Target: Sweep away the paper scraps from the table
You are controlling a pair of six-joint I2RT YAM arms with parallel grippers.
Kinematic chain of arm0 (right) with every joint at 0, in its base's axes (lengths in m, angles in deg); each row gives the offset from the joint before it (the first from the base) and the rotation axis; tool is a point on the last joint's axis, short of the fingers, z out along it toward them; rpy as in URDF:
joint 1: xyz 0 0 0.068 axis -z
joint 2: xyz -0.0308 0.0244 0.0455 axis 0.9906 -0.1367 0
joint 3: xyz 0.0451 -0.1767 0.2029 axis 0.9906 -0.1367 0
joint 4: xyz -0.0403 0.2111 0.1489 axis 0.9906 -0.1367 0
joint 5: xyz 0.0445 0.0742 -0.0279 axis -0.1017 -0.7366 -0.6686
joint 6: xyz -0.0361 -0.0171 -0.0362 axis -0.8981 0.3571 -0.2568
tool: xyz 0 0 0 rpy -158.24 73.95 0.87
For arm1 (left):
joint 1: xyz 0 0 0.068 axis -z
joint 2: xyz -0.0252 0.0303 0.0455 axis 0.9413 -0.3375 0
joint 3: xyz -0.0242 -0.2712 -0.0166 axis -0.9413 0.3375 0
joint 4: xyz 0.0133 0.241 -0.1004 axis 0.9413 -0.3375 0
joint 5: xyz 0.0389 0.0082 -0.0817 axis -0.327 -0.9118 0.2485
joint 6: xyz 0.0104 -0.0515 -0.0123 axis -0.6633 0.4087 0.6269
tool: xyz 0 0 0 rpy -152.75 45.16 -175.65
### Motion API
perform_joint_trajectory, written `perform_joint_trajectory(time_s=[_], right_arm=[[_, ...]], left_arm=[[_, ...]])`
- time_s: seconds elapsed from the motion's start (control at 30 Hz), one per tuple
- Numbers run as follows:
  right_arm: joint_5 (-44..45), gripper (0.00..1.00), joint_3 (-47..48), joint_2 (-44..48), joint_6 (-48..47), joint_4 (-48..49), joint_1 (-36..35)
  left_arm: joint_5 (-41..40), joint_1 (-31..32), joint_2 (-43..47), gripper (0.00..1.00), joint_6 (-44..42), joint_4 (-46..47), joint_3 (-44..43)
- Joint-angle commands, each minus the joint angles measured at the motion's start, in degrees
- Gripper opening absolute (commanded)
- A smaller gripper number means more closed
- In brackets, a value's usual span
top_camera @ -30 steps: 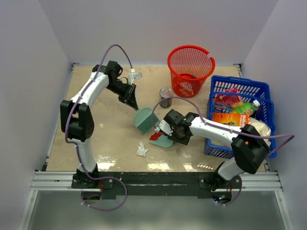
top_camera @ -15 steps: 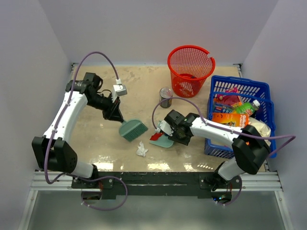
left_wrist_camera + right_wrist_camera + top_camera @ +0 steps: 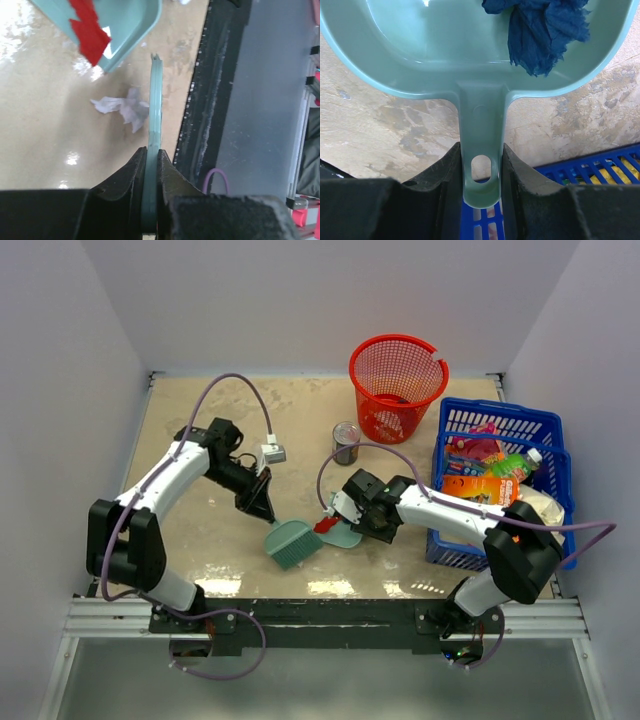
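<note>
My left gripper (image 3: 262, 508) is shut on the handle of a green hand brush (image 3: 291, 544), whose head rests on the table (image 3: 200, 550) just left of the green dustpan (image 3: 346, 535). In the left wrist view the brush (image 3: 156, 100) is seen edge-on, with a white paper scrap (image 3: 125, 106) touching its left side. The dustpan (image 3: 125, 25) there holds a red scrap (image 3: 90, 30); the red scrap (image 3: 323, 524) also shows from above. My right gripper (image 3: 354, 512) is shut on the dustpan's handle (image 3: 481, 150). A dark blue scrap (image 3: 545, 25) lies in the pan (image 3: 445, 45).
A red mesh basket (image 3: 398, 380) stands at the back. A tin can (image 3: 346, 443) stands in front of it. A blue crate (image 3: 500, 420) of packaged goods fills the right side. The black front rail (image 3: 210, 100) runs close beside the brush.
My left arm swung the brush from the middle of the table out to the left, then forward and right, over the white scrap's spot beside the dustpan. The right arm held still.
</note>
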State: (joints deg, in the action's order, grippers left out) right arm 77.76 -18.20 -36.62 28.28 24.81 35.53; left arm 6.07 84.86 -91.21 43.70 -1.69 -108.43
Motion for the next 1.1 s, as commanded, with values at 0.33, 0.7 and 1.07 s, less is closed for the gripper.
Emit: perform_joint_trajectory(time_s=[0.33,0.7,1.07], right_arm=[[4.4,0.00,-1.1,0.5,-2.3,0.9,-0.2],[4.3,0.00,-0.1,0.3,-3.3,0.7,-0.2],[2.8,0.00,0.6,-0.1,-4.4,-0.4,-0.2]], left_arm=[[-10.2,-10.4,-6.9,0.00,1.5,10.2,-11.8],[7.4,-12.3,-7.7,0.00,0.4,-5.6,-22.8],[-43.5,-12.4,-1.6,0.00,21.6,19.6,-19.2]])
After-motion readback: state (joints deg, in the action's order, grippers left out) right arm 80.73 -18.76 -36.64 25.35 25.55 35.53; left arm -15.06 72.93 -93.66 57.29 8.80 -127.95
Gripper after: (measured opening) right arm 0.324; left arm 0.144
